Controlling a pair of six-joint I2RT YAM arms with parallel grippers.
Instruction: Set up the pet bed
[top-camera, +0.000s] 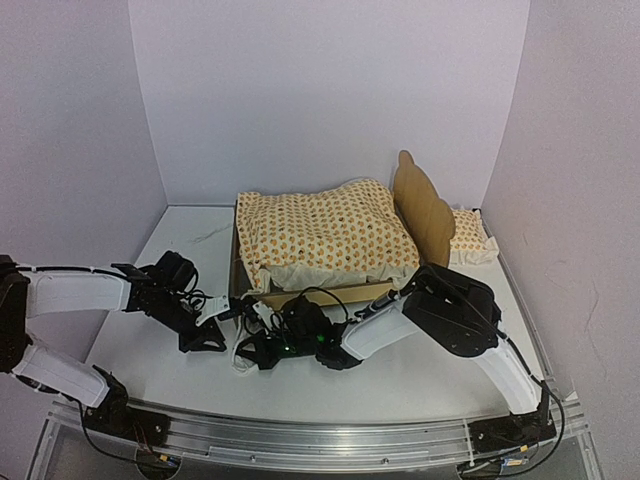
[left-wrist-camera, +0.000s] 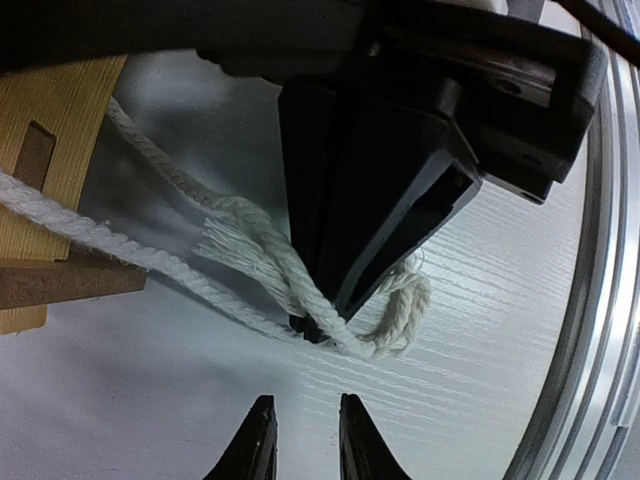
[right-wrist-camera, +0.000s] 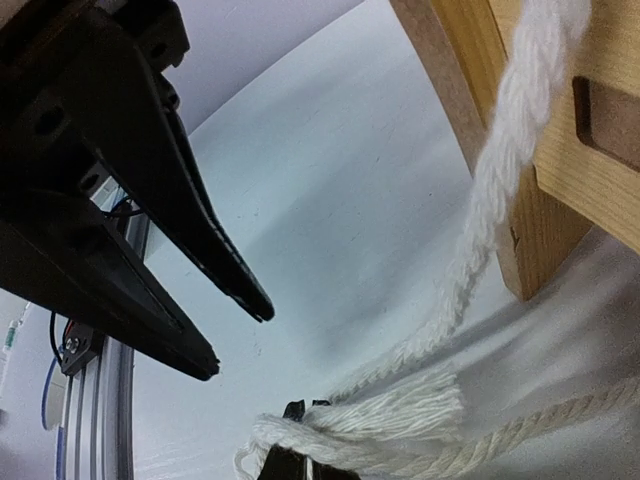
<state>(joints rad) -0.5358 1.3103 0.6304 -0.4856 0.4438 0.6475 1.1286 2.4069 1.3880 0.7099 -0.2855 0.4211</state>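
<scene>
Top external: shows the pet bed (top-camera: 422, 208) toward the back middle of the table (top-camera: 400, 390), headboard on the right, already carrying the mattress cushion (top-camera: 325, 235), with the pillow (top-camera: 468, 238) lying outside the frame, just behind the headboard. Left wrist: catches the right gripper (left-wrist-camera: 312, 325) with jaws pressed together on the white rope (left-wrist-camera: 250, 235), pinching it at a loop near the frayed end, low over the table and just beside a wooden corner of the frame. Finds the left gripper (left-wrist-camera: 305, 440) a little to the left of that loop, tips parted by a narrow gap and holding nothing. Right wrist: confirms the same, with the left fingers (right-wrist-camera: 195, 225) apart and clear of the cord. Seems to be the rope-tying step at the near footboard corner, judging from the cord passing along the slotted wood and crossing over itself; looks not yet finished, with a loose knot. Probably calls next for bringing the left tips across to the free strand, closing on it, then pulling the two ends away from each other to tighten. Needs care to take one strand only and not the frayed tuft, and to pull gently enough not to drag the light frame or shake the cushion off. Leaves the pillow for later.
</scene>
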